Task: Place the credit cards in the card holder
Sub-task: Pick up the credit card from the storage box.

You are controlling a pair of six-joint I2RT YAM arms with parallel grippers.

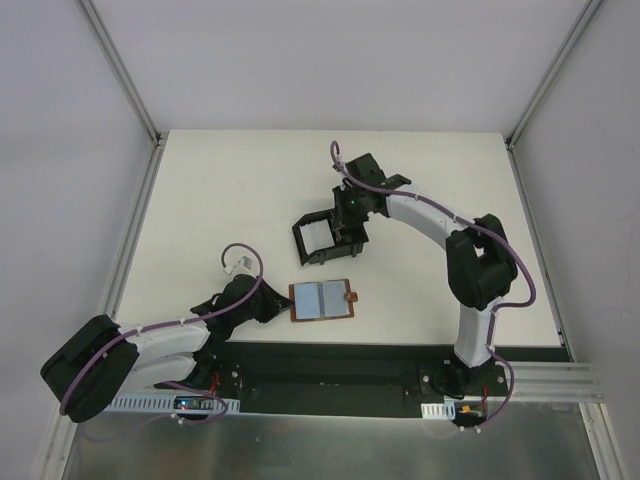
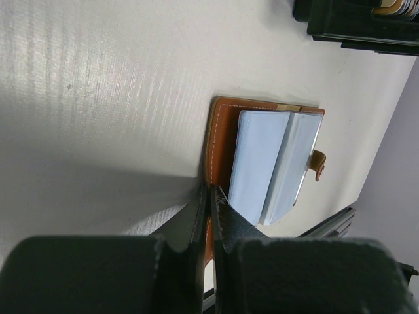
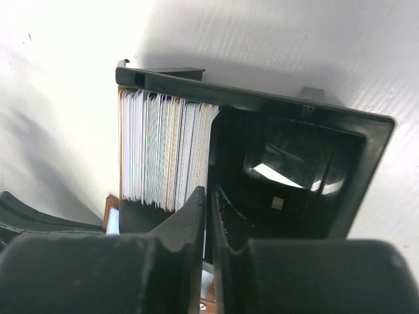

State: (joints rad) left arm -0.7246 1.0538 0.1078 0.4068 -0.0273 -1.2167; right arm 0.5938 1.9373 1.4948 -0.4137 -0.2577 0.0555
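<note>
Black plastic, the card holder [image 1: 322, 240] stands mid-desk [image 1: 220, 200] in the top view with the right end effector [image 1: 348, 222] at its far right side, and nearer lies an open brown leather wallet [image 1: 347, 297] showing pale blue credit cards [image 1: 318, 300], the left end effector [image 1: 275, 303] at its left edge. From the left wrist, that end effector is pressed together, pinching the wallet's leather edge beside the cards. From the right wrist, the right end effector's fingers [image 3: 177, 229] are almost pressed together over the holder's middle, whether pinching anything I cannot tell, and a stack of cards [image 3: 163, 150] stands on edge in its left part.
</note>
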